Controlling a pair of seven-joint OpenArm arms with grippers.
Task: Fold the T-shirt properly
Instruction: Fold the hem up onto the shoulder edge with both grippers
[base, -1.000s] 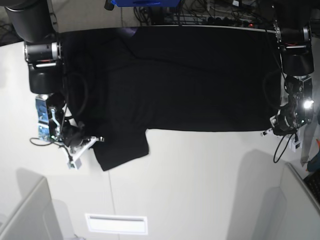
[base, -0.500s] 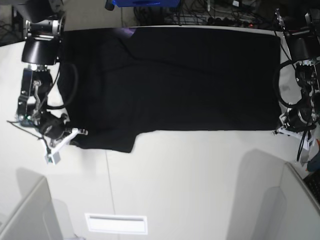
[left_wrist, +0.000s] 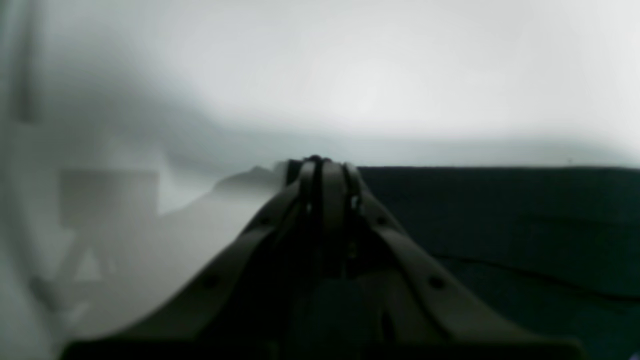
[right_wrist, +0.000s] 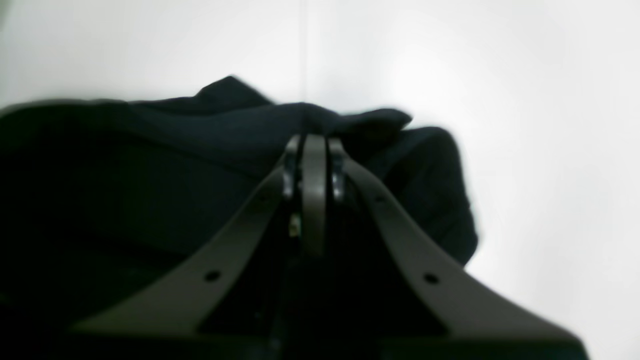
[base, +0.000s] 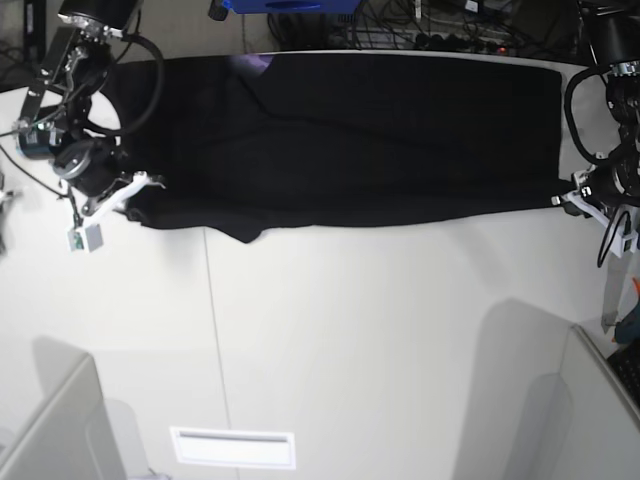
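Observation:
The black T-shirt lies as a wide band along the far side of the white table, plain side up. My right gripper is at the shirt's near left corner. In the right wrist view it is shut on bunched black cloth. My left gripper is at the near right corner. In the left wrist view its closed tips meet the edge of the dark cloth, shut on it. A small fold of cloth hangs toward me near the left end.
Cables and a blue object crowd the table's far edge. Grey partitions stand at the near left and near right. A white rectangular slot sits in the table near the front, beside a seam.
Both grippers have moved toward the table's far side, drawing the shirt's near edge with them. The sleeve that stuck out at the near left has been pulled back, and the band is narrower.

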